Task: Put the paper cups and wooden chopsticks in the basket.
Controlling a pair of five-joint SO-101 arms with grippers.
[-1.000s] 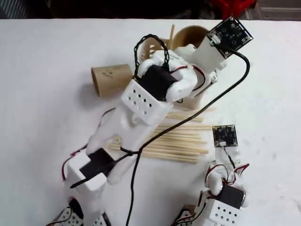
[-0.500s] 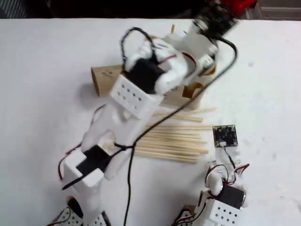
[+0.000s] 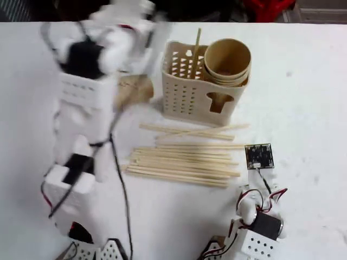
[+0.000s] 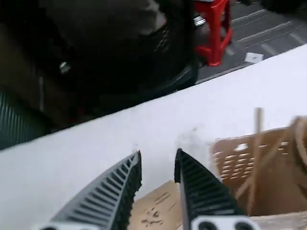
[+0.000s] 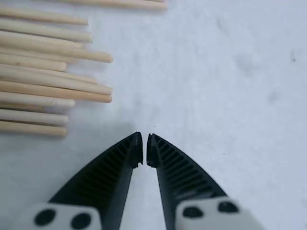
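Two sorts of thing lie loose on the table beside the basket: one paper cup and many wooden chopsticks.
Nearer the cup, the left gripper hangs just above it, jaws a little apart and empty; the tan cup lies on its side, long axis pointing at the basket. The right gripper, jaws all but shut on nothing, has the pale chopsticks just ahead, lying crosswise.

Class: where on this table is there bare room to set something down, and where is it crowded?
Widest bare table lies right of the basket and chopsticks. A smaller patch lies in front of the chopsticks, between the arm bases. Crowded: the lying cup is squeezed between left arm and basket.
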